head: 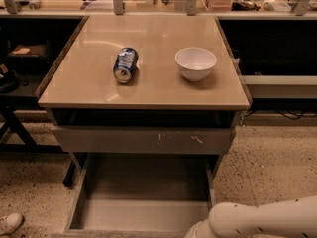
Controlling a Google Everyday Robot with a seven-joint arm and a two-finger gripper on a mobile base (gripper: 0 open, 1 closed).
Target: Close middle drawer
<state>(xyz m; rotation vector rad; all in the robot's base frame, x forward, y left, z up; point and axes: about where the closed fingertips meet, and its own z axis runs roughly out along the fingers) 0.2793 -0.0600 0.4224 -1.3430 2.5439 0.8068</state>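
Observation:
The middle drawer [143,195] is pulled far out below the table. It is a wide shallow grey box with thin side walls, and its inside is bare. Its flat front runs along the bottom edge of the view and is mostly cut off. My white arm [262,218] comes in from the lower right and ends at the drawer's front right corner. My gripper lies past the bottom edge of the view and does not show.
Above the open drawer is a taller grey front with pale scratch marks [143,140]. On the beige tabletop [89,90] lie a blue can [125,64] on its side and a white bowl [195,63]. Dark shelving flanks the table. A shoe [9,223] is at the lower left.

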